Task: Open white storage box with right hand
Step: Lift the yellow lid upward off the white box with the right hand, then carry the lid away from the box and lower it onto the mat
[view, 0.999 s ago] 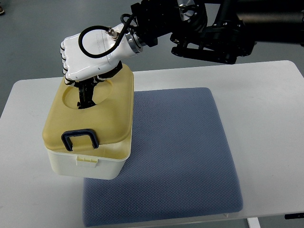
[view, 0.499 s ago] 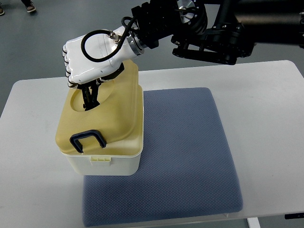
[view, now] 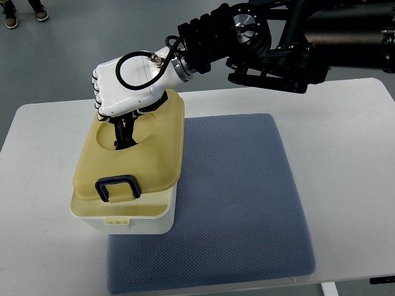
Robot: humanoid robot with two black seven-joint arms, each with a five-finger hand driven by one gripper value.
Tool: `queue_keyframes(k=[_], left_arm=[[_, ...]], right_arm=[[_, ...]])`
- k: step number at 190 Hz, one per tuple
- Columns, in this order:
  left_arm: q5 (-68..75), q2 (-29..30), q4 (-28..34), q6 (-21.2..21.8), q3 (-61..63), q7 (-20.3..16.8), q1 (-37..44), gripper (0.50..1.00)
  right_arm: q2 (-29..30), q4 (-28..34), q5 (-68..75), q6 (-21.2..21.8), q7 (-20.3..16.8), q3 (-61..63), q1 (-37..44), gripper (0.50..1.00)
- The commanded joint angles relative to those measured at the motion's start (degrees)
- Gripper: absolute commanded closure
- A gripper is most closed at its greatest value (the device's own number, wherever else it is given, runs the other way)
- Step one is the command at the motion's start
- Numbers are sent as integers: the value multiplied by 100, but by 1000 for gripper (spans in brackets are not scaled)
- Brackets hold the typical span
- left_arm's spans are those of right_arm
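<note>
Shifted left, glossy yellowish lid (view: 133,161) perhaps gripped by right hand (view: 126,91).

Storage box (view: 123,213) on table (view: 345,129), left of mat (view: 241,203).

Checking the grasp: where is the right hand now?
In the top view, the right hand is left of centre, over the far end of the yellowish lid of the white storage box, fingers in its recess.

Bright, even light — sharp throughout
</note>
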Motion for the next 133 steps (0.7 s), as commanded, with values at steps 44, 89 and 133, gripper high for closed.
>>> queue_keyframes(k=[44,89,133], left_arm=[[0,0,0,0,0,0,0,500],[0,0,0,0,0,0,0,500],[0,0,0,0,0,0,0,500]], right_arm=[[-756,-21,3,-10,0,31,13,1000],[-1661,-21,-6,-10,0,40,-216,1000],[-2417,-21,-41,-36,0,49,-699,1000]])
